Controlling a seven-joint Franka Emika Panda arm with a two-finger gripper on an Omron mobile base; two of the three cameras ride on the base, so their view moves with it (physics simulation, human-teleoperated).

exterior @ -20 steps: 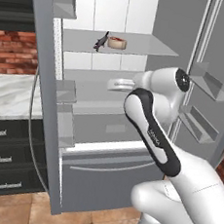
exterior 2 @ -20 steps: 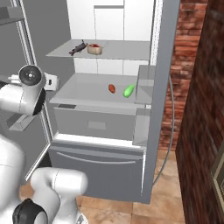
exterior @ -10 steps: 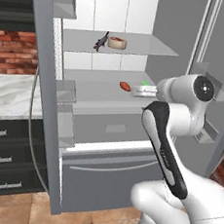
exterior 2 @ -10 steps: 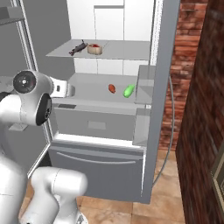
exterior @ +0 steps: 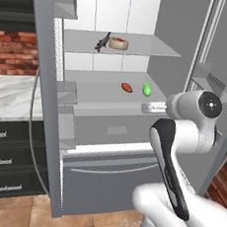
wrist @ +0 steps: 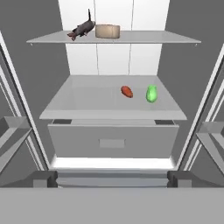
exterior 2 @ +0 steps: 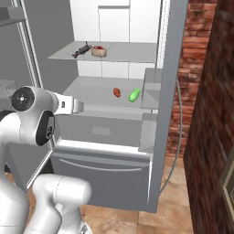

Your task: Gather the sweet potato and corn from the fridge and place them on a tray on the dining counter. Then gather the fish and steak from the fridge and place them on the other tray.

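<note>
Inside fridge (wrist: 26, 87): sweet potato (wrist: 127, 91) beside corn (wrist: 151, 93) (apart), fish (wrist: 81, 29) above; gripper (wrist: 112, 178) spread wide, empty.

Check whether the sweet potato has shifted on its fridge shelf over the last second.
No. In the right base view the sweet potato sits on the middle shelf just left of the corn, below the fish, as before.

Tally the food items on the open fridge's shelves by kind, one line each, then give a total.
Fish: 1, upper shelf
Steak: 1, upper shelf, beside the fish
Sweet potato: 1, lower shelf
Corn: 1, lower shelf, apart from the sweet potato
Total: 4
</note>
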